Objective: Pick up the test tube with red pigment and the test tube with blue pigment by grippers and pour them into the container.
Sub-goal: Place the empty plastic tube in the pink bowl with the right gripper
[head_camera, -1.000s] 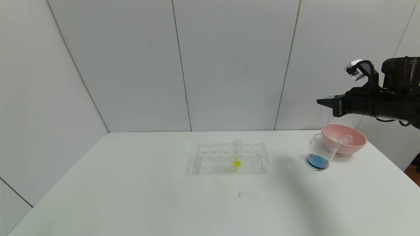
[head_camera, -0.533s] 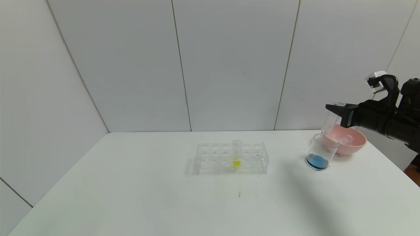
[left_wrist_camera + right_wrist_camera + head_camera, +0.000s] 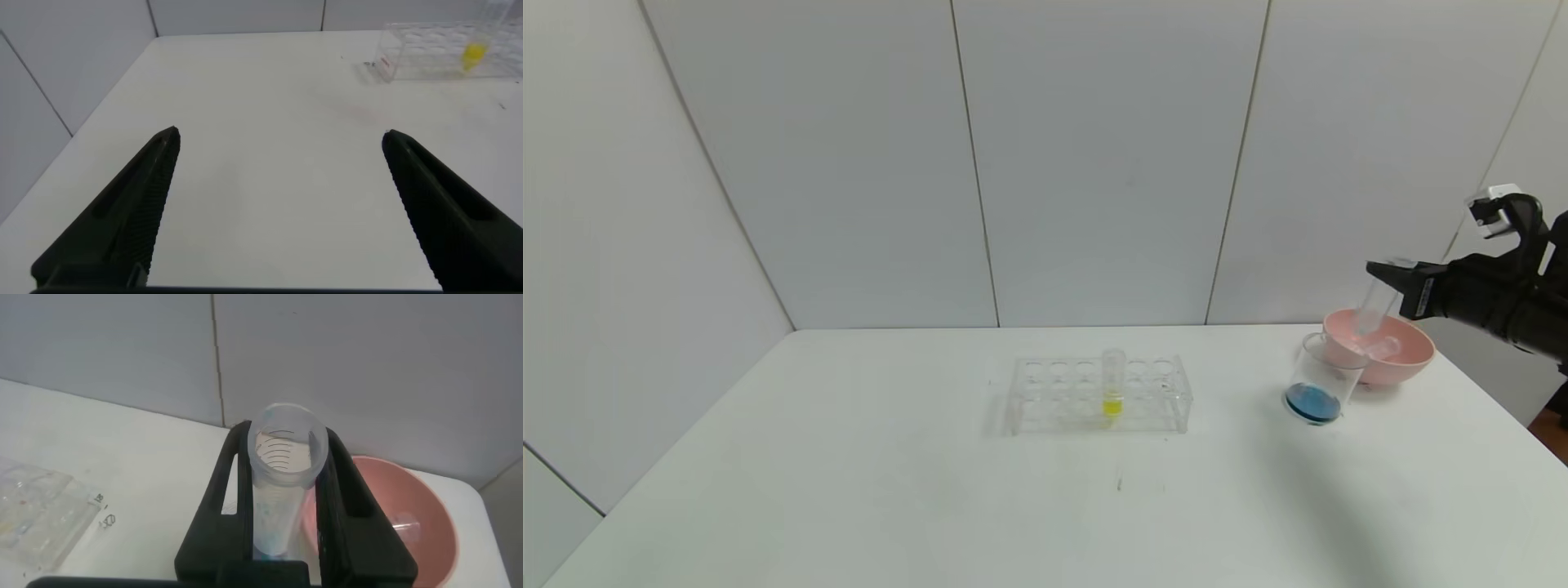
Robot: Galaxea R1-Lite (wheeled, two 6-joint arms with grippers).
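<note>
right gripper (image 3: pixel 1380 273) sat at the far right of the bench (image 3: pixel 931 490), jaws clamped on an empty-looking clear test tube (image 3: pixel 1372 306), tilted with its round end down over the pink bowl (image 3: pixel 1409 359). right wrist view showed the tube's open mouth up between the jaws; a faint bluish trace on the wall, so my guess was that this was the blue-pigment tube, already emptied. the container (image 3: pixel 1319 380) stood touching the bowl on its rack side, upright, with blue liquid in the bottom. another clear tube seemed to lie in the bowl; no red liquid visible anywhere, so i couldn't tell where the red tube was. only the yellow tube (image 3: pixel 1112 384) stood in the rack (image 3: pixel 1098 396). left gripper (image 3: pixel 278 208) hung over bare bench near the left side, jaws apart, holding nothing. risks: a release from that height and tilt could bounce the tube off the bowl rim or onto the tube inside; a low arm sweep could clip the container and spill it; residual drops could land on the bench.
</note>
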